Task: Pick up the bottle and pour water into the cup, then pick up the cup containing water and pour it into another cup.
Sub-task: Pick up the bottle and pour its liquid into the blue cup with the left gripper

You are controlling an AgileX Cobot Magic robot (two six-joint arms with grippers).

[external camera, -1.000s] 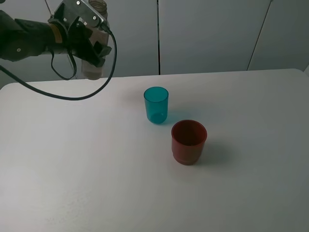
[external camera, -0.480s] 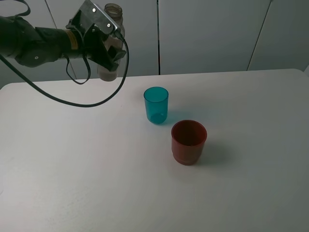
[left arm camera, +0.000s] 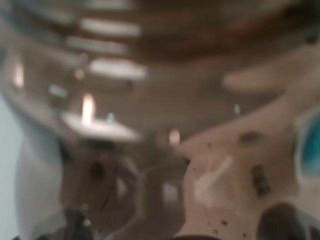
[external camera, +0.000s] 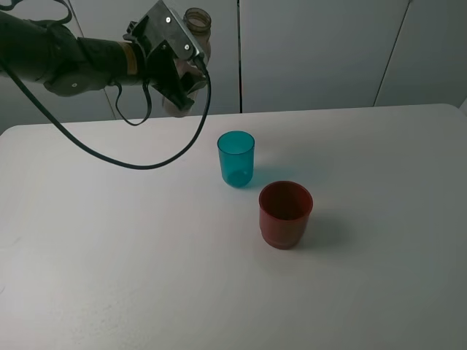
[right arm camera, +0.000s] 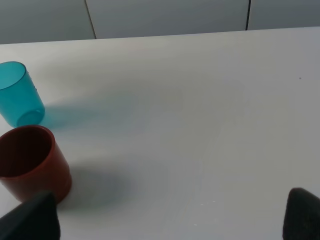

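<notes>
Counter (external camera: 109, 255): white, matte, rounded far corners, fills most of exterior high view. 2 cups stand upright on it, open ends up. Teal cup (external camera: 236, 158): translucent, straight-sided, near counter middle. Red cup (external camera: 285, 214): opaque, wider, stepped ridge near base; just beside teal cup, nearer camera and to right, narrow gap between. Each cup casts soft shadow rightward on counter.

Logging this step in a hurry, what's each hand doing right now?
Left hand: closed on the bottle, held up in the air.
Right hand: open, holding nothing.
</notes>
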